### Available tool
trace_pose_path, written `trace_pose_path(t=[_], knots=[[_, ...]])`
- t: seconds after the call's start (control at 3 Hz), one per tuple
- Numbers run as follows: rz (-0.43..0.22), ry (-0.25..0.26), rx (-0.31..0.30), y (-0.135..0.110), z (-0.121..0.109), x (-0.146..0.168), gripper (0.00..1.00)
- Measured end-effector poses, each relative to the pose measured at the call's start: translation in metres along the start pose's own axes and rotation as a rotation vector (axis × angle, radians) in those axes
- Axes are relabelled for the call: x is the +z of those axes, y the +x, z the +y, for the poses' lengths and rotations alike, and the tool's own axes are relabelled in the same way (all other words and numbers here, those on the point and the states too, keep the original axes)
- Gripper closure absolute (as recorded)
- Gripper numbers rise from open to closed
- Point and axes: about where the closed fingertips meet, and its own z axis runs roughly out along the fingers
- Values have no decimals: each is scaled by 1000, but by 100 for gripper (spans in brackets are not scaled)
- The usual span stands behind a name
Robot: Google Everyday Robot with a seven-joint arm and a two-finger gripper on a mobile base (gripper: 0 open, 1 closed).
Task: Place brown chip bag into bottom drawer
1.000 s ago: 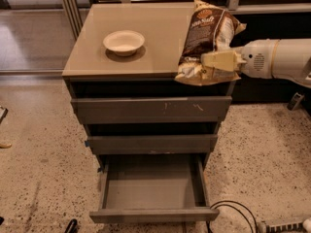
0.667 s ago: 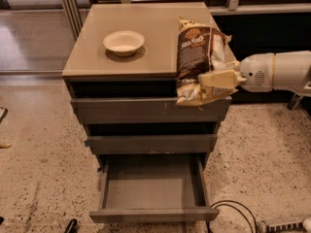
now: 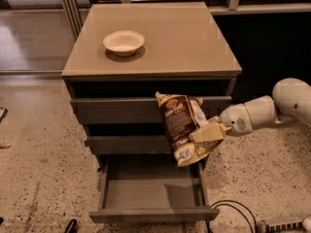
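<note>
The brown chip bag [image 3: 181, 125] is dark brown foil with pale ends. It hangs upright in front of the middle drawer [image 3: 131, 144], above the right side of the open bottom drawer [image 3: 150, 194]. My gripper [image 3: 206, 137] reaches in from the right on a white arm [image 3: 272, 111] and is shut on the bag's lower right edge. The bottom drawer is pulled out and its tray shows bare.
A white round bowl [image 3: 124, 41] sits on the cabinet top [image 3: 184, 38] at the left. The uppermost drawer [image 3: 116, 109] sticks out slightly. Black cables [image 3: 233, 212] lie on the speckled floor at the lower right. A dark wall panel stands right of the cabinet.
My gripper has carried the bag down and leftward, from the level of the cabinet top's right edge to in front of the middle drawer, over the open bottom drawer.
</note>
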Motion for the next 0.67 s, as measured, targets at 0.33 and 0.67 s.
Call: trace_pose_path(t=[0.33, 0.67], knots=[[0, 0, 0, 0, 0, 0, 100], [10, -32, -25, 9, -5, 25, 100]])
